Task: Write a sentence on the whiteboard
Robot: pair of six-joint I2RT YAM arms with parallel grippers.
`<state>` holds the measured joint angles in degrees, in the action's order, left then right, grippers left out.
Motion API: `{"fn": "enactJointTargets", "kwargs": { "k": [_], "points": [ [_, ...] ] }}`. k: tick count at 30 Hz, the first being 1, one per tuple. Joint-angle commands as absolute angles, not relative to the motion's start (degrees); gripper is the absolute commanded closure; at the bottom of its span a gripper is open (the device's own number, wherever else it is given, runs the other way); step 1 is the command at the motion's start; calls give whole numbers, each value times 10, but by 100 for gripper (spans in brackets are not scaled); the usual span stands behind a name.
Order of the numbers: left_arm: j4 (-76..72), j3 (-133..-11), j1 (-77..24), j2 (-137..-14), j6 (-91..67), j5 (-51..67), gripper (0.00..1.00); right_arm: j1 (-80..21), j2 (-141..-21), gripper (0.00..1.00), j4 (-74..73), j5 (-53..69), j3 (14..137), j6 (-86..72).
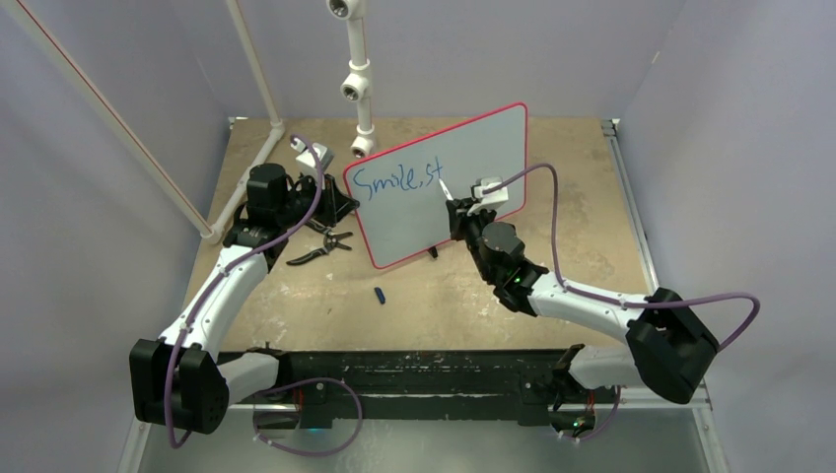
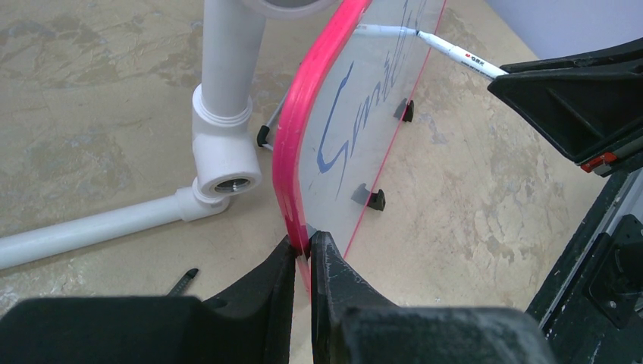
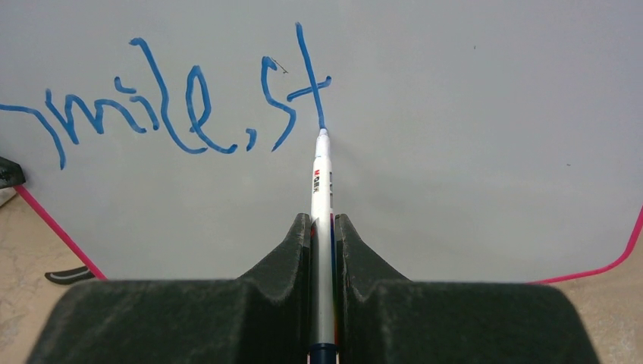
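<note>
The whiteboard [image 1: 449, 197] stands tilted near the table's middle, pale grey with a thin red frame. My left gripper [image 2: 303, 246] is shut on its red left edge [image 2: 292, 136]. Blue handwriting on it, the sentence [image 3: 189, 106], reads "Smile, st" [image 1: 399, 177]. My right gripper [image 3: 323, 221] is shut on a white marker [image 3: 321, 182]. The marker's blue tip touches the board at the foot of the "t". In the left wrist view the marker [image 2: 455, 54] reaches the board from the right.
A white pipe stand [image 1: 357, 84] rises behind the board, and its elbow joint [image 2: 224, 144] sits just left of the board's edge. Black pliers [image 1: 323, 246] and a small blue cap [image 1: 380, 294] lie on the table in front of the board.
</note>
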<state>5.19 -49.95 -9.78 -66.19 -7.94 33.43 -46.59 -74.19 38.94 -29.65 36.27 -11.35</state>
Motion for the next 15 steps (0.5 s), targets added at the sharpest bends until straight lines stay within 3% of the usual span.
{"fn": "enactJointTargets", "kwargs": {
  "k": [1, 15],
  "points": [
    [38, -496, -107, -659, -81, 338, 100, -464, -737, 100, 357, -317, 372, -116],
    [40, -496, -107, -656, -78, 334, 100, -457, -711, 100, 399, -335, 399, -66]
  ]
}}
